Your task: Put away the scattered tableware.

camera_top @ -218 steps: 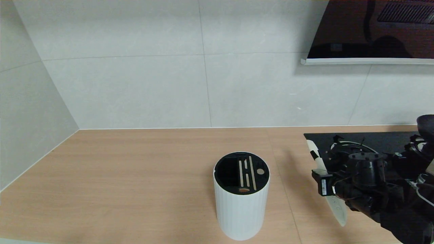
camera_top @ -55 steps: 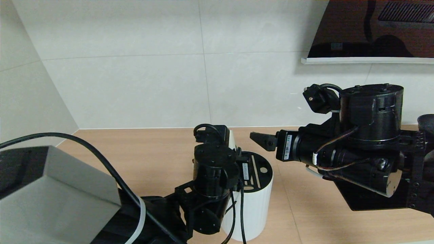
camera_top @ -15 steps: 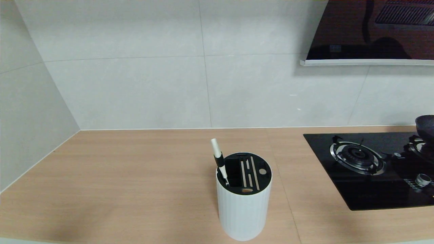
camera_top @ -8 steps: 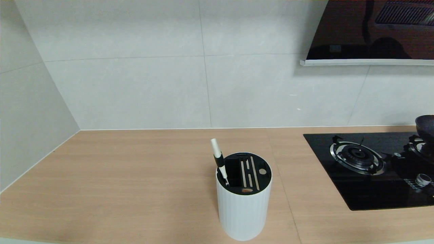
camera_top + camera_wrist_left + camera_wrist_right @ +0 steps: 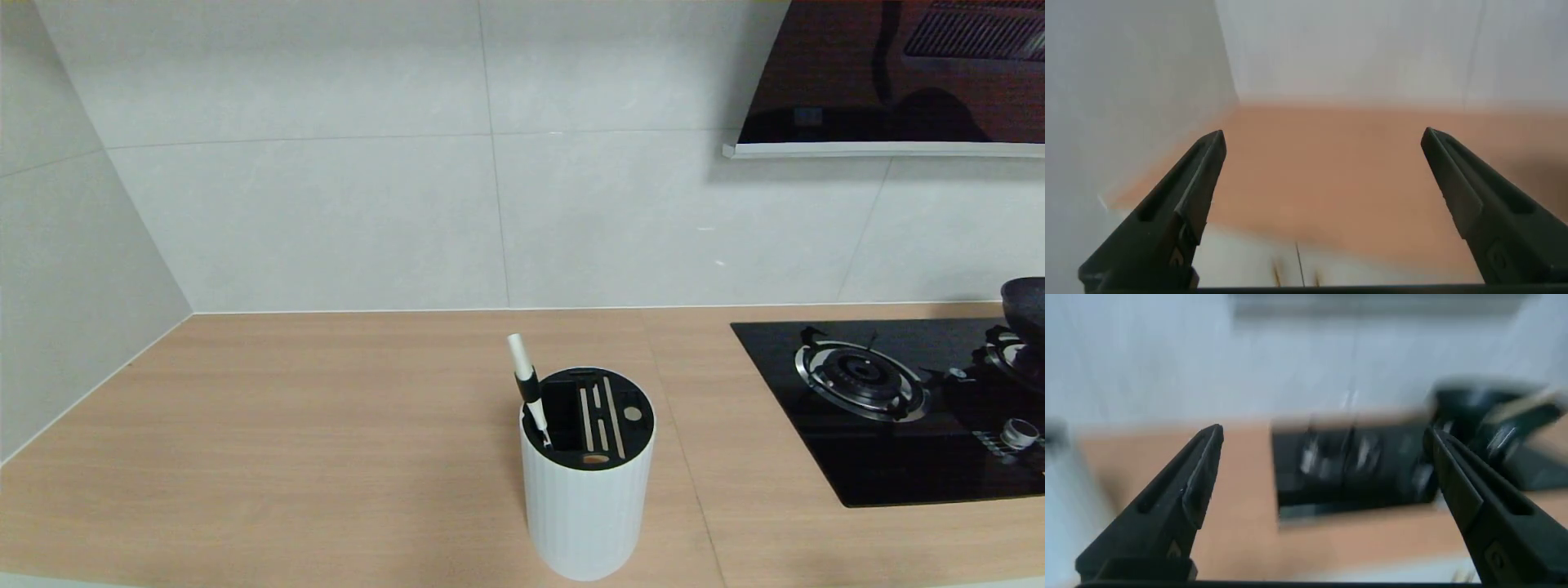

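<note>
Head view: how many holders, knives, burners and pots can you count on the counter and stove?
White knife holder: 1
Knife, standing in the holder: 1
Stove burners: 2
Dark pot, cut off by the edge of the view: 1
Total: 5

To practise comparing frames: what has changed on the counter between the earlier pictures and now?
The knife, earlier at the right gripper beside the hob, now stands handle-up in the holder, let go. Both arms have withdrawn from over the counter; the left gripper is open, as is the right. Holder and hob stayed put.
</note>
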Motion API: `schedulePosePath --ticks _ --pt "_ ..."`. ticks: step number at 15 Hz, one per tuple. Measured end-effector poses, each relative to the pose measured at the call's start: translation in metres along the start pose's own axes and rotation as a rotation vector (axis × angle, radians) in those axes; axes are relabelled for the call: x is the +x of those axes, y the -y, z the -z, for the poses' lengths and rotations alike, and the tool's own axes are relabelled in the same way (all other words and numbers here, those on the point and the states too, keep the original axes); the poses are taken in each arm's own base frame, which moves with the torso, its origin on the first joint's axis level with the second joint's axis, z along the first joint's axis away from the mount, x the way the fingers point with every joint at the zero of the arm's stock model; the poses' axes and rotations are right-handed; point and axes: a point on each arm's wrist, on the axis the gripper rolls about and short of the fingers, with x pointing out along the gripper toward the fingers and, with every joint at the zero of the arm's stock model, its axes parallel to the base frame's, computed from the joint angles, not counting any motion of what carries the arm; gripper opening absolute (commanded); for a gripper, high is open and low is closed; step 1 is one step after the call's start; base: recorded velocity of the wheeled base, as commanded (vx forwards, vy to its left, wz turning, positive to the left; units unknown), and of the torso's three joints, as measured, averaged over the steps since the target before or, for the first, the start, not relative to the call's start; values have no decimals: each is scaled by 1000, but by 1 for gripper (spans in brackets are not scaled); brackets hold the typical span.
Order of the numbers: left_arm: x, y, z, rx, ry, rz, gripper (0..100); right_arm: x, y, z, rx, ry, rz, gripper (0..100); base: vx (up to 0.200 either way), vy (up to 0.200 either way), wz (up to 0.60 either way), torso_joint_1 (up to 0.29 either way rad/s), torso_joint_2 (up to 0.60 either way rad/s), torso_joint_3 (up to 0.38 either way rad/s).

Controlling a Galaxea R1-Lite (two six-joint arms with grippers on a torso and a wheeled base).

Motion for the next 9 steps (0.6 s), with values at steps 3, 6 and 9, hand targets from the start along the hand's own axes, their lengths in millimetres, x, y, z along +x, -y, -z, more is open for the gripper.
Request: schedulePosePath --ticks 3,6,9 --pt "0 3 4 -53 -17 107 100 1 -2 11 -2 -59 -54 100 0 0 0 0 0 0" --pt "0 5 7 -47 -38 184 100 1 -2 14 14 -77 -82 100 0 0 0 0 0 0" --pt "0 6 8 0 -42 237 100 2 -2 14 20 -79 -83 100 0 0 0 0 0 0"
